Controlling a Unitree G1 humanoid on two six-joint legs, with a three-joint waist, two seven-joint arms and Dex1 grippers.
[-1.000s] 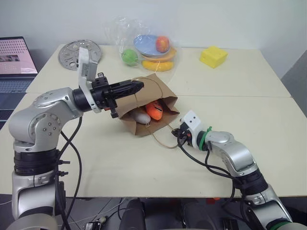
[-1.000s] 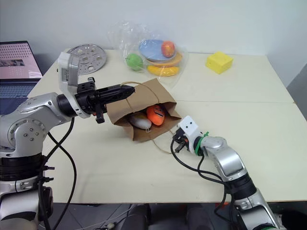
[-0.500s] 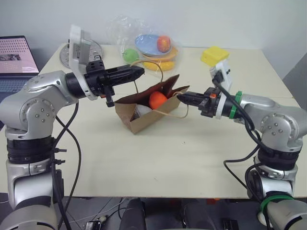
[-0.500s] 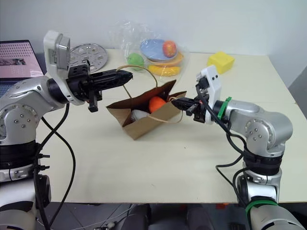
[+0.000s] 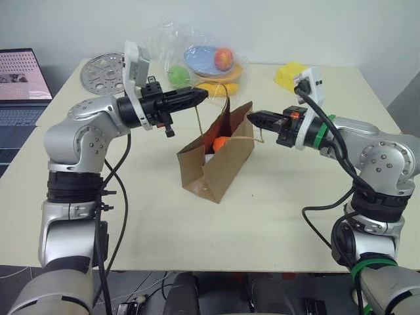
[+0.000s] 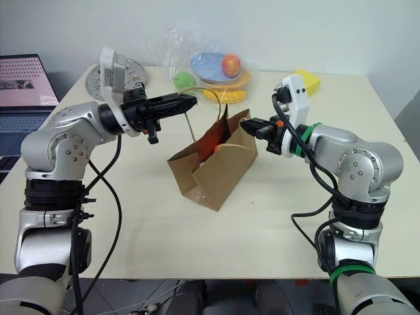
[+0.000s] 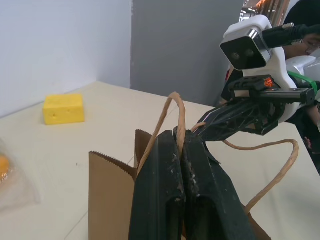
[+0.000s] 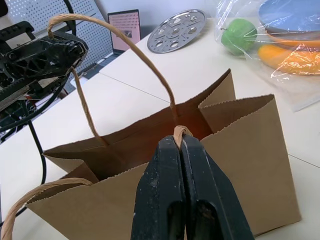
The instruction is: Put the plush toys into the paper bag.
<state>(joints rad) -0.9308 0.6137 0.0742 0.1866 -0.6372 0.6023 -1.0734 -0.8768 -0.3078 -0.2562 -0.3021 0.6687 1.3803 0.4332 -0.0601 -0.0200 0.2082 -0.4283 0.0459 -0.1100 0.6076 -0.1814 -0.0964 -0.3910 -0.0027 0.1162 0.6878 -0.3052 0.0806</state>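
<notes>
Raised upright, creased kraft paper bag [image 5: 220, 161] hangs by twine.

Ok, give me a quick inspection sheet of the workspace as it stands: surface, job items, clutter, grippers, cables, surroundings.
Surface: pale table, seam across the middle.
Job's things: paper bag standing upright, mouth open; orange plush toy visible inside; white toy not discernible.
Clutter: clear bag of fruit, yellow block, perforated metal disc, all behind the bag.
Grippers: left gripper shut on one twine handle; right gripper shut on the other handle.
Cables: black cables hang along both arms, off the bag.
Surroundings: laptop at the far left, white wall behind.
</notes>
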